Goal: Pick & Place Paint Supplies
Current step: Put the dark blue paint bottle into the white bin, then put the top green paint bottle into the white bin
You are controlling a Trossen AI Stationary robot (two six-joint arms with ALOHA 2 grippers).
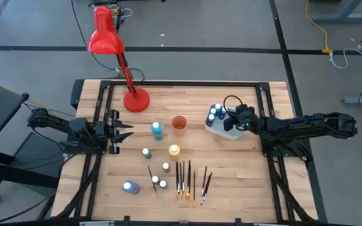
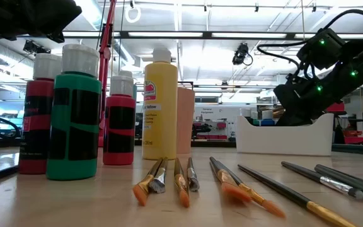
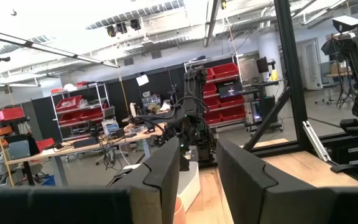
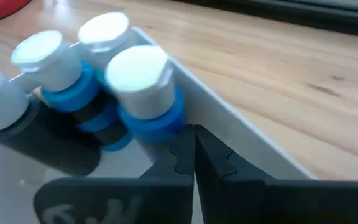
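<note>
Bottles (image 1: 158,160) stand scattered mid-surface (image 1: 244,182), with brushes (image 1: 190,179) lying side by side just right of them; more bottles sit in the white tub (image 1: 222,129) farther right. Left hand (image 1: 121,130) waits at the surface's left edge, fingers apart. Right hand (image 4: 194,158) hangs over the tub, fingers closed together, holding nothing.

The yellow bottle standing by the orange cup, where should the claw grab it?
Grab the yellow bottle around its white cap or the neck below it, coming straight down from above. It stands upright with open wood around it, so the open left claw could likely straddle it.
</note>
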